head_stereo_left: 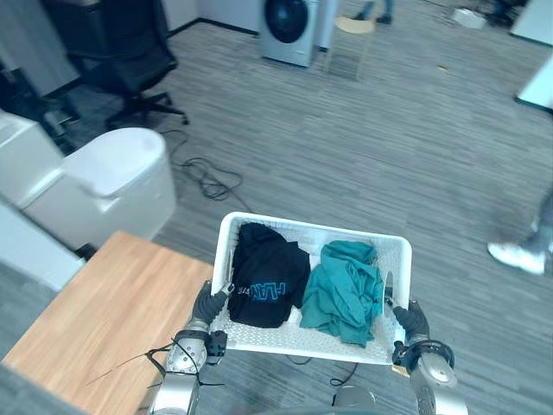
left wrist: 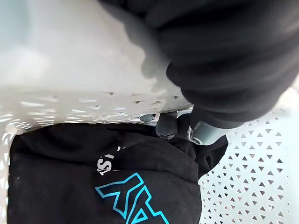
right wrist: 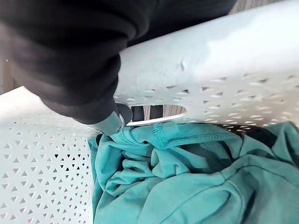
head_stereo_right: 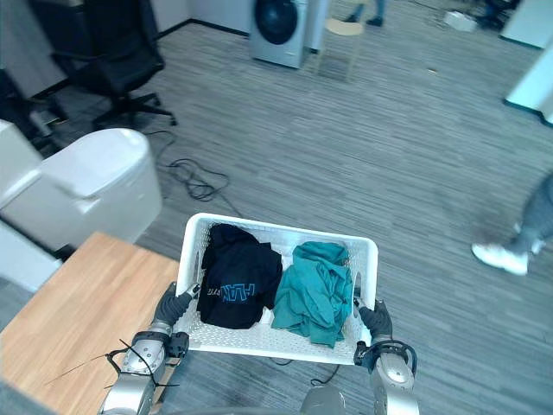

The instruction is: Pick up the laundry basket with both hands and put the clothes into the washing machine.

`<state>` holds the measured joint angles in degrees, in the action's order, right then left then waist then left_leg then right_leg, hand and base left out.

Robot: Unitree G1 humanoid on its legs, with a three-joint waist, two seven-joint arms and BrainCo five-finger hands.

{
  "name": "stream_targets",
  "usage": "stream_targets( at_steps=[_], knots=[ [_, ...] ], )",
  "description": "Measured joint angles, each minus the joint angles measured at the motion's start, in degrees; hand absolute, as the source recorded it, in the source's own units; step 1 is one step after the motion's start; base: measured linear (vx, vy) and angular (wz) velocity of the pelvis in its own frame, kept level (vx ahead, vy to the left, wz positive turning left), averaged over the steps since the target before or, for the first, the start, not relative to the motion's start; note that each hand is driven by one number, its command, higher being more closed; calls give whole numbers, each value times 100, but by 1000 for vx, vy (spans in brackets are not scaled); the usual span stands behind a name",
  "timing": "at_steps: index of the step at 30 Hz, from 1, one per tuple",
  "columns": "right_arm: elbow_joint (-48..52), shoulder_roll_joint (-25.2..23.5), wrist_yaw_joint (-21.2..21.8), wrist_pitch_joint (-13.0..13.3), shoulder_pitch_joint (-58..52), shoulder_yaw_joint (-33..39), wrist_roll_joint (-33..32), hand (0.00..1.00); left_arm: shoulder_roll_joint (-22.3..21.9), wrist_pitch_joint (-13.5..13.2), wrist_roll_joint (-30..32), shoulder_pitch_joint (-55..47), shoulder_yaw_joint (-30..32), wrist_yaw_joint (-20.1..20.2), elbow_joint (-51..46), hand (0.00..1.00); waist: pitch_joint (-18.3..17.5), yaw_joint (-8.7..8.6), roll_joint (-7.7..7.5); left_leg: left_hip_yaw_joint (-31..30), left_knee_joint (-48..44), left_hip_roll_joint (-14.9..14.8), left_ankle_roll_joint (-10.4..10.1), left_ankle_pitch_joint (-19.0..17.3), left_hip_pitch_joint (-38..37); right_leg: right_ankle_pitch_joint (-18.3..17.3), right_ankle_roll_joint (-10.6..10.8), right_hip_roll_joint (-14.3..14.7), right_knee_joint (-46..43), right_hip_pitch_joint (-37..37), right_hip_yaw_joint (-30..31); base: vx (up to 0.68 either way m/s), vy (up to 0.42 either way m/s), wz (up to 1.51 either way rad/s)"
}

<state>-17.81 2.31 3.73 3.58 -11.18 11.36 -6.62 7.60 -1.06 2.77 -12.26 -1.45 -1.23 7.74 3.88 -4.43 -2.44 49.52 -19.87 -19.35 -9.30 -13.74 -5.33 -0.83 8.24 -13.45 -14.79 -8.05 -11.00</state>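
Grey plank floor (head_stereo_left: 389,156): washing machine (head_stereo_left: 289,26) at far end, pale wooden chair (head_stereo_left: 352,39) just beside it, black office chair (head_stereo_left: 130,60) far left, white rounded bin (head_stereo_left: 112,186) nearer. Wooden bench (head_stereo_left: 95,320) near left. Person's white shoe (head_stereo_left: 517,255) at right.

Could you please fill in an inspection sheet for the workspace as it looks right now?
Surface: wooden table at the robot's left; grey plank floor ahead.
Job's things: white laundry basket held past the table's edge; black garment and teal garment side by side inside; washing machine far ahead.
Clutter: nothing seen.
Hands: left hand and right hand each curled through a side handle of the basket.
Cables: black cable looped on the floor by a white rounded container.
Surroundings: black office chair, wooden chair beside the machine, a person's shoe at right.
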Motion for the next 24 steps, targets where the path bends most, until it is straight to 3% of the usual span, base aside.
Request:
stream_targets(
  at_steps=[1,2,3,4,5,6,7,8,9,10,11,12,13,14,15,16,17,18,19,20,21,22,23,24],
  knots=[
    [-10,7,-2,-1,-62,-5,-1,100,-26,-1,-21,-3,1,1,44,100,-21,0,85,-41,-284,-221,-65,-36,-40,-113,-40,216,127,97,31,255,-494,-145],
    [-22,43,-1,-7,-5,-63,6,100,-93,-4,-119,-67,100,1,85,100,-63,138,371,-360,-804,-854,-150,-48,-34,-235,-234,766,281,171,188,238,-384,-163],
    [18,25,3,11,14,-98,11,100,-97,-10,-217,-71,176,7,89,100,-31,175,586,-721,-1582,-1539,-19,72,100,-363,-438,1261,315,231,358,276,-472,-166],
    [18,-6,-4,10,39,-111,9,100,-91,-20,-236,-71,209,10,89,100,26,211,636,-925,-2066,-1875,442,221,210,-426,-540,1517,308,311,435,173,-372,-128],
    [19,-61,-10,5,63,-118,17,100,-70,-23,-251,-120,245,11,92,100,132,234,613,-1766,-2993,-2273,1568,957,664,-546,-735,1807,298,539,656,162,-304,-85],
    [35,-104,-13,0,65,-149,27,100,-81,-30,-284,-176,246,12,87,100,182,244,563,-2374,-3315,-2227,1867,1281,918,-623,-848,1875,288,654,720,234,-300,-92],
    [167,-18,-43,-13,23,-186,63,100,-196,-53,-326,-274,241,24,83,100,311,263,476,-3526,-4136,-1674,1554,1088,1450,-793,-1045,1923,267,890,946,260,-203,-79],
    [253,137,-91,-16,18,-183,69,100,-396,-58,-328,-328,241,28,83,100,389,367,413,-4257,-4712,-675,1067,694,1960,-942,-1185,1852,250,996,1160,247,-156,-85],
    [294,208,-94,-20,22,-187,69,100,-463,-55,-328,-332,241,30,83,100,429,444,364,-4494,-4741,-171,875,525,2144,-1001,-1149,1761,223,1035,1267,244,-83,-88],
    [371,272,-85,-26,20,-191,70,100,-494,-56,-335,-329,239,30,84,100,495,537,309,-4434,-4346,394,832,281,2478,-1027,-1116,1694,306,1170,1424,290,-36,-71],
    [388,267,-87,-27,25,-237,68,100,-480,-67,-366,-326,240,23,85,100,526,558,349,-4156,-3658,472,930,196,2804,-1037,-1106,1695,508,1396,1461,336,-30,-51],
    [416,259,-95,-39,15,-278,67,100,-460,-68,-391,-323,239,28,80,100,550,540,368,-4029,-3257,459,931,197,2917,-1065,-1105,1699,599,1505,1470,402,-14,-22],
    [518,274,-112,-74,-5,-296,68,100,-498,-69,-434,-357,259,26,66,100,552,545,400,-3838,-2209,499,876,234,3071,-1204,-1079,1680,626,1616,1543,422,44,-12],
    [560,354,-112,-66,-2,-295,68,100,-577,-72,-440,-412,264,20,6,100,546,561,407,-4009,-763,805,517,466,3006,-1466,-1021,1576,542,1623,1564,511,112,-14],
    [556,414,-112,-55,15,-293,67,100,-629,-72,-439,-439,264,20,-58,100,516,576,488,-4198,-82,945,366,632,2938,-1620,-1007,1539,469,1664,1605,449,152,-20],
    [502,444,-112,-29,67,-296,61,100,-669,-72,-438,-453,270,9,-73,100,514,623,458,-4329,98,1143,371,1217,2890,-1862,-990,1419,324,1696,1726,525,227,-41],
    [425,387,-106,-31,116,-331,68,100,-672,-68,-435,-513,366,-11,-107,100,397,739,206,-4516,-20,1789,667,1465,2793,-2192,-867,934,60,1701,1886,627,222,-51],
    [338,392,-89,-4,117,-348,71,100,-689,-71,-433,-571,410,-15,-135,100,356,730,135,-4576,-87,1994,910,1343,2740,-2241,-751,873,-358,1616,1938,645,212,-42],
    [117,369,-20,-3,274,-341,76,100,-707,-70,-421,-619,467,-38,-147,100,394,704,79,-4518,-349,2112,1259,1220,2605,-2239,-543,752,-1419,1325,2031,684,176,-11],
    [-182,353,40,-28,339,-347,77,100,-638,-23,-372,-700,445,-42,-146,100,429,658,14,-4403,-550,2277,1412,870,2197,-1783,20,707,-2806,1024,2287,656,206,-5],
    [-248,281,48,-24,222,-339,71,100,-514,0,-322,-770,327,-46,-174,100,438,697,-68,-4347,-474,2442,1496,513,1686,-814,59,705,-3985,760,2483,650,207,-3],
    [-233,219,62,-17,194,-337,71,100,-497,1,-317,-816,324,-44,-223,100,446,692,-106,-4319,-413,2509,1539,377,1448,-464,-17,679,-4472,620,2514,605,191,-21],
    [-98,148,82,-14,137,-330,75,100,-491,6,-310,-882,342,-96,-352,100,449,679,-113,-4303,-353,2580,1618,121,1110,-476,-180,703,-5320,135,2458,462,128,-19],
    [-29,151,101,-2,93,-325,73,100,-486,7,-305,-881,333,-96,-414,100,458,675,-87,-4324,-290,2585,1684,-28,940,-567,-292,741,-5577,-104,2383,653,148,-16]
  ],
)
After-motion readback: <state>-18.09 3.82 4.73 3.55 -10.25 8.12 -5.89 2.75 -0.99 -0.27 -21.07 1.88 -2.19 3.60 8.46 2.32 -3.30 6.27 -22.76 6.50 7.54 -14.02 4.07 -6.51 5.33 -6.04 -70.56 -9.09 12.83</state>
